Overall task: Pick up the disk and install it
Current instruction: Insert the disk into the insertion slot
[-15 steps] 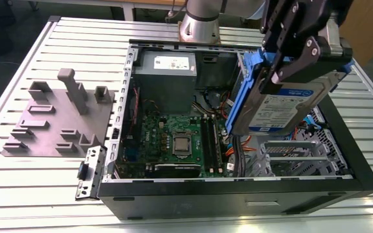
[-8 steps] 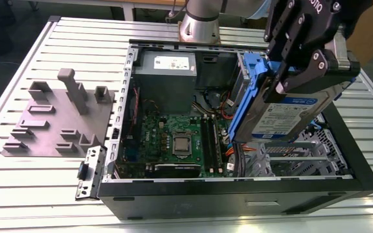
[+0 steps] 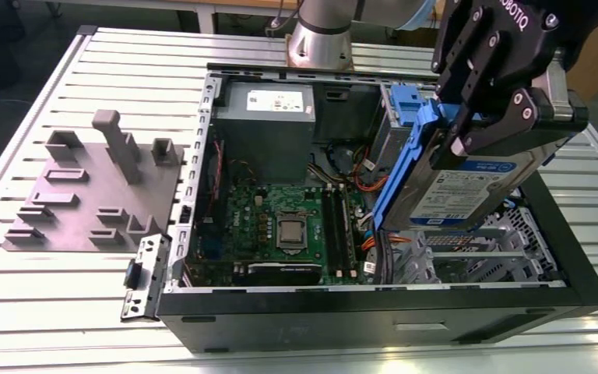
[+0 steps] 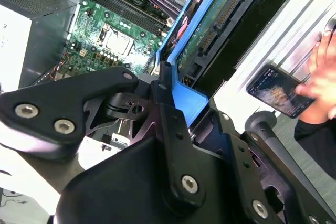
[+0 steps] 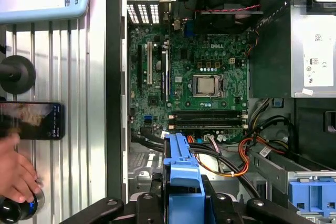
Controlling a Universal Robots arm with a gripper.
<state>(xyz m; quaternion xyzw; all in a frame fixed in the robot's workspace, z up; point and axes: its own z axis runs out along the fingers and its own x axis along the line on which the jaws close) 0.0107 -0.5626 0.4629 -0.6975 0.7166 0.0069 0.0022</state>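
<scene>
The gripper (image 3: 466,128) has its jaws closed down on the disk (image 3: 466,187), pinching the blue plastic carrier by its edges so that the drive hangs lifted clear above the open computer case (image 3: 382,300). In the exterior view the disk is tilted steeply, its white-and-blue label facing the camera, and it hovers over the silver drive cage (image 3: 486,249) at about 4 o'clock from the motherboard (image 3: 283,226). The arm comes in from 12 o'clock, its grey base (image 3: 320,35) standing behind the case, with the black wrist links slanting downward over the case's far corner. In the second wrist view the blue frame of the disk (image 4: 191,103) sits clamped between the black fingers (image 4: 173,129), with the drive seen edge-on. In the first wrist view the carrier's blue end (image 5: 181,174) sticks out above the gripper (image 5: 181,203). A grey power supply box (image 3: 268,117) fills the case at 11 o'clock from the motherboard. A grey fixture plate (image 3: 91,195) lies on the slatted worktop (image 3: 29,296) beside the case. A person's hand (image 5: 16,174) rests on the worktop just below a phone (image 5: 31,120) (screen lit).
</scene>
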